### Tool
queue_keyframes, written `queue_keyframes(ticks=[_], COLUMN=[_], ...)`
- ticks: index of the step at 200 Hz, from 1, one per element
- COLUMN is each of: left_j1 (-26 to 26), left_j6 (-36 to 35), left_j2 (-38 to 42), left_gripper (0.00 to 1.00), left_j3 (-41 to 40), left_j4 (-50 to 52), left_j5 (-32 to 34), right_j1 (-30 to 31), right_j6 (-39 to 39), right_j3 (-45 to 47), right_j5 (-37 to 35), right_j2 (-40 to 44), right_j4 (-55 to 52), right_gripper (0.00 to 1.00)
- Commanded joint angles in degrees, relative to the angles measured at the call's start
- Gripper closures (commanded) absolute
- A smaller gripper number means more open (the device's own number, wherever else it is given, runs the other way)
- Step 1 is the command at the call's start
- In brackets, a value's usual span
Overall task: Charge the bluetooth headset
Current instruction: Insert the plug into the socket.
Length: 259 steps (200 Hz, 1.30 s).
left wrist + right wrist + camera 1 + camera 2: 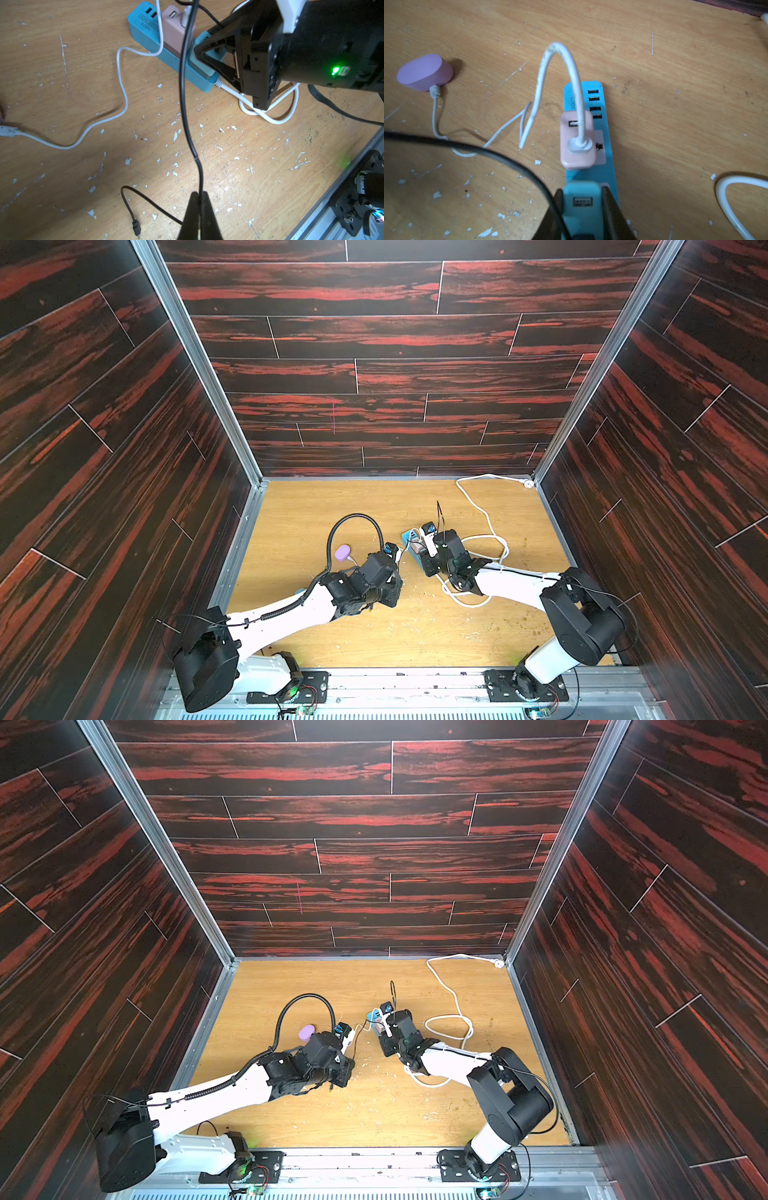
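Looks nearly done, judging from the layout. Find the headset's lilac oval plastic case (423, 71) flat on the scuffed wooden bench (675, 62), well apart from the long blue plastic power strip (607, 128), with a thin white charging lead (571, 68) already plugged into one end. Follow that lead back and reach a pink rounded USB adapter (578, 141) seated on the strip, white plug pushed home. Cannot confirm actual charging: see no indicator light on case or strip. Note the right pincer (582, 192) clamped across a teal rounded adapter (581, 214) seated next to the pink one, jaws parted just as wide as that body, front port empty. Note the left pincer (199, 195) squeezed tight, pinching a thin black cable (182, 83), with the small free plug (136, 227) lying loose on the bench. Probably leaves only dealing with that spare cable or checking for power; cannot say which
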State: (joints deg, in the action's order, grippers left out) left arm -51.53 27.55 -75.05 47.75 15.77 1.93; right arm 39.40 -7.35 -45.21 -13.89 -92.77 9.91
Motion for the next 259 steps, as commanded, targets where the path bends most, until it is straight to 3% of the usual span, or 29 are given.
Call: queue_keyframes(ticks=[1,144,216,259], left_j1=[0.4,0.8,0.8,0.9], left_j6=[0.4,1.5,1.5,1.5], left_j2=[-0.1,-1.9,-2.6,-2.7], left_gripper=[0.98,0.98,0.98,0.98], left_j3=[0.2,0.0,0.3,0.1], left_j4=[-0.4,-1.7,-1.9,-2.0], left_j5=[0.0,-1.0,-1.8,-1.9], right_j1=[0.8,3.8,3.8,3.7], right_j6=[-2.5,-4.8,-5.2,-5.8], right_j3=[2.9,-1.8,-3.4,-3.4], right_j5=[1.7,0.0,-0.7,-0.6], right_j2=[-5.1,-2.4,2.3,4.2], right_j4=[-12.7,-14.7,-15.6,-15.8], right_gripper=[0.95,0.89,0.78,0.66])
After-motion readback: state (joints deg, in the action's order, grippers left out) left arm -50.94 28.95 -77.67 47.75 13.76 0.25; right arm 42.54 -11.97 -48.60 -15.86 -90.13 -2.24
